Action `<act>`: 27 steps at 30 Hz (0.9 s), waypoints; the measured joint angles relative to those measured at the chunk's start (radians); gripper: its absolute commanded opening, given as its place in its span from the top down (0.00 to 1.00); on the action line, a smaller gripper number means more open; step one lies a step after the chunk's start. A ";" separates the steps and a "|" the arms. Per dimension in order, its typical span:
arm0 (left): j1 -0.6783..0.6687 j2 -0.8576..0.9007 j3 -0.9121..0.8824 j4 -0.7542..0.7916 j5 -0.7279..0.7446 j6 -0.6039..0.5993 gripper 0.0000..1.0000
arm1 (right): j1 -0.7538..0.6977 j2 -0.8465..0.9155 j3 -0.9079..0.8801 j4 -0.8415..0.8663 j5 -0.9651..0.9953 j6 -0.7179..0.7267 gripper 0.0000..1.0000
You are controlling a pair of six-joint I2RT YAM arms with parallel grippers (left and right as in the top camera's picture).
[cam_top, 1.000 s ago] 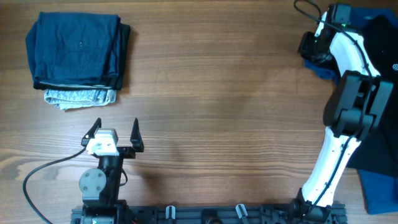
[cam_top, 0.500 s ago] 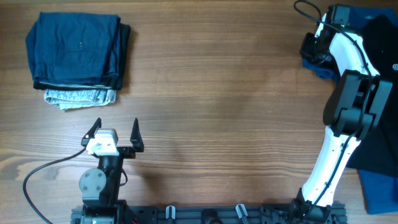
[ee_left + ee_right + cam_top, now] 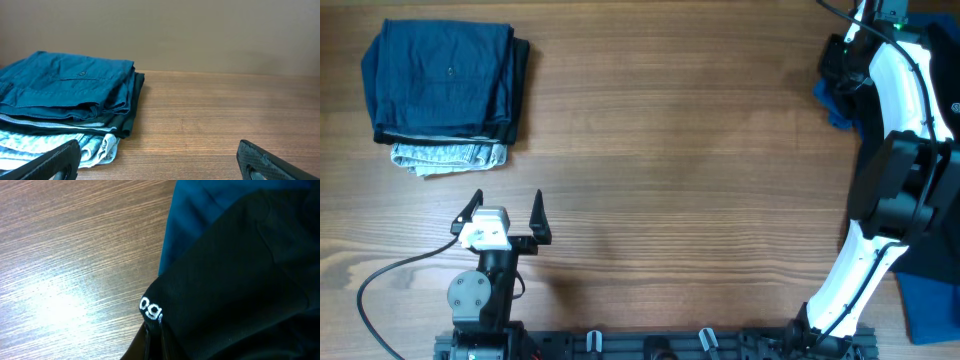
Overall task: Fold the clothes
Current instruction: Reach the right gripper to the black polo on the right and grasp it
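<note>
My right gripper [image 3: 840, 65] is at the table's far right edge, shut on a fold of the black polo shirt [image 3: 942, 70]. In the right wrist view the black polo shirt [image 3: 240, 280] fills the lower right, its white lettering [image 3: 151, 310] just above my pinched right gripper [image 3: 152, 341]. The bright blue shirt [image 3: 200, 210] lies beneath it, and a corner of the blue shirt [image 3: 838, 108] shows beside the arm. My left gripper [image 3: 506, 212] rests open near the front left, with nothing between its fingers [image 3: 50, 162].
A stack of folded garments [image 3: 445, 85] lies at the far left: dark blue ones over a light patterned one. In the left wrist view the stack [image 3: 65, 95] is ahead left. More blue cloth [image 3: 930, 310] hangs at the front right corner.
The right gripper has shut on the black polo shirt and then shifted toward the far right corner with it. The left arm has not moved.
</note>
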 measured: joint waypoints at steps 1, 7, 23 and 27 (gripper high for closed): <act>0.000 0.000 0.000 0.000 0.000 0.000 0.00 | 0.000 0.000 0.000 -0.001 0.000 0.000 0.96; 0.000 0.000 0.000 0.000 0.000 0.000 0.00 | 0.000 0.000 0.000 -0.002 0.000 0.000 0.96; 0.000 0.000 0.000 0.000 0.000 0.000 0.00 | -0.015 0.000 0.000 -0.013 0.011 -0.012 0.96; 0.000 0.000 0.000 0.000 0.000 0.000 0.00 | -0.059 0.000 0.000 -0.035 0.046 -0.026 0.95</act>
